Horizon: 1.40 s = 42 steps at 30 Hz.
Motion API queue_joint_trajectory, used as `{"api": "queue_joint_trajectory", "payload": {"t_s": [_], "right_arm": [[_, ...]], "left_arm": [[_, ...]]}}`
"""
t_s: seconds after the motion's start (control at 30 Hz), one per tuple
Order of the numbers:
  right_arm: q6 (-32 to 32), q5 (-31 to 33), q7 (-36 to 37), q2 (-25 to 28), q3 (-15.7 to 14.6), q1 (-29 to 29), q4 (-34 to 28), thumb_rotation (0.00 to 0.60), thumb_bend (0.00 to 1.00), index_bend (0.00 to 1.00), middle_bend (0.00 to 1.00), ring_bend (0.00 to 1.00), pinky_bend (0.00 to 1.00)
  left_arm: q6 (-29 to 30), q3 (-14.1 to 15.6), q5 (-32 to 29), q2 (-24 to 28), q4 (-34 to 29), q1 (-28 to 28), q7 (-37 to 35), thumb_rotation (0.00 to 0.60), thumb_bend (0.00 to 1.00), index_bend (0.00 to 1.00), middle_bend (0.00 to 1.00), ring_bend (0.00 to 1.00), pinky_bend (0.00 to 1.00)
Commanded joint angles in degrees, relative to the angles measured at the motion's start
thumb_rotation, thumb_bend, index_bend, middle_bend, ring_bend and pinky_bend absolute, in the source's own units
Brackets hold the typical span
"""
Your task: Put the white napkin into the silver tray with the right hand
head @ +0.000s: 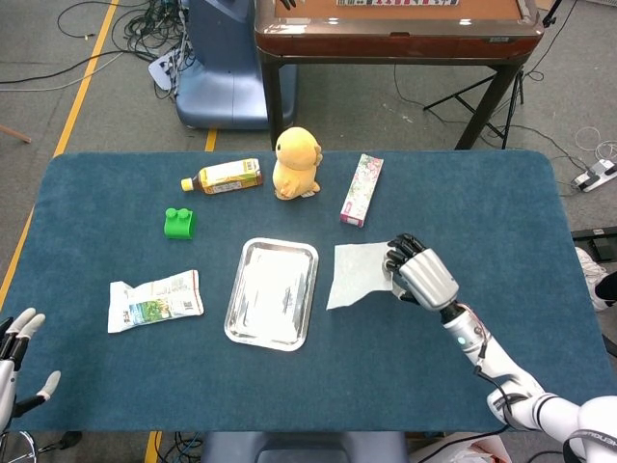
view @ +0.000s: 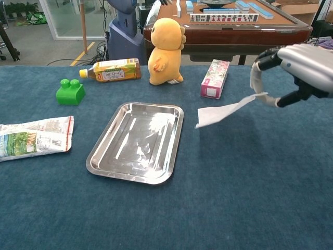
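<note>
My right hand (head: pixel 419 271) (view: pixel 296 67) pinches the right edge of the white napkin (head: pixel 357 274) (view: pixel 221 113) and holds it lifted off the blue cloth, hanging to the left. The silver tray (head: pixel 273 292) (view: pixel 137 141) lies flat with nothing in it, just left of the napkin's free corner. My left hand (head: pixel 14 359) shows at the bottom left corner of the head view, fingers spread, holding nothing.
A yellow plush chick (head: pixel 296 163), a tea bottle (head: pixel 224 176), a floral box (head: pixel 362 189) and a green block (head: pixel 178 223) stand behind the tray. A crumpled snack bag (head: pixel 154 300) lies to its left. The blue table (head: pixel 501 241) ends near my body.
</note>
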Motion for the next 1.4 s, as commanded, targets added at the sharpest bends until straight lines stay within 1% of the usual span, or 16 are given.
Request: {"api": "queue_joint_trajectory", "payload": {"t_s": [0.03,0.2,0.4,0.6,0.77,0.9,1.0,1.17,1.4], "right_arm": [[-0.29,2.71,-2.41,1.55,3.82,1.79,-5.57,0.6,0.47,0.7,0.47,0.26,0.22],[-1.77,4.46,-5.73,2.09,7.5,4.57,-10.82,0.6,0.47,0.7,0.47,0.26,0.22],[-1.8,4.0,-10.23,0.37,10.08,7.93,-12.89,0.6,0.47,0.7,0.47,0.26,0.22],[-3.44,4.69,-12.45,-1.92,11.82,11.11,-12.0,0.6,0.47,0.7,0.47,0.26,0.22],[-2.15,4.55,-12.83,-5.28,12.73,12.96,-8.83,0.6,0.47,0.7,0.47,0.26,0.22],[1.14,1.98,-13.13,-8.88,11.54,13.93,-4.13,0.6,0.47,0.7,0.47,0.26,0.22],[1.96,0.59,-12.27,-10.97,9.92,14.36,-0.83,0.6,0.47,0.7,0.47,0.26,0.22],[1.65,-2.26,-12.77,-13.97,5.65,14.71,4.53,0.6,0.47,0.7,0.47,0.26,0.22],[-0.09,-3.68,-13.82,-16.51,0.71,13.22,7.35,0.6,0.47,0.7,0.47,0.26,0.22]], "left_arm": [[0.01,0.04,0.08,-0.08,0.09,-0.01,-0.11,0.6,0.25,0.13,0.08,0.03,0.0],[0.13,0.09,0.12,0.01,0.27,0.08,-0.53,0.6,0.25,0.13,0.08,0.02,0.0],[0.12,0.1,-0.03,0.12,0.46,0.13,-0.82,0.6,0.25,0.13,0.08,0.03,0.0],[-0.41,0.03,-0.51,0.19,0.8,-0.03,-1.2,0.6,0.25,0.13,0.08,0.03,0.0],[-0.99,-0.09,-1.03,-0.07,1.46,-0.25,-1.77,0.6,0.25,0.13,0.08,0.03,0.0],[-1.39,-0.1,-1.38,-0.24,2.14,-0.36,-2.35,0.6,0.25,0.13,0.08,0.03,0.0],[-1.34,-0.1,-1.54,-0.35,2.6,-0.26,-2.87,0.6,0.25,0.13,0.08,0.03,0.0],[-1.31,0.14,-1.54,-0.54,3.13,-0.05,-3.35,0.6,0.25,0.13,0.08,0.03,0.0],[-1.07,0.35,-1.38,-0.39,3.28,0.2,-3.53,0.6,0.25,0.13,0.08,0.03,0.0]]}}
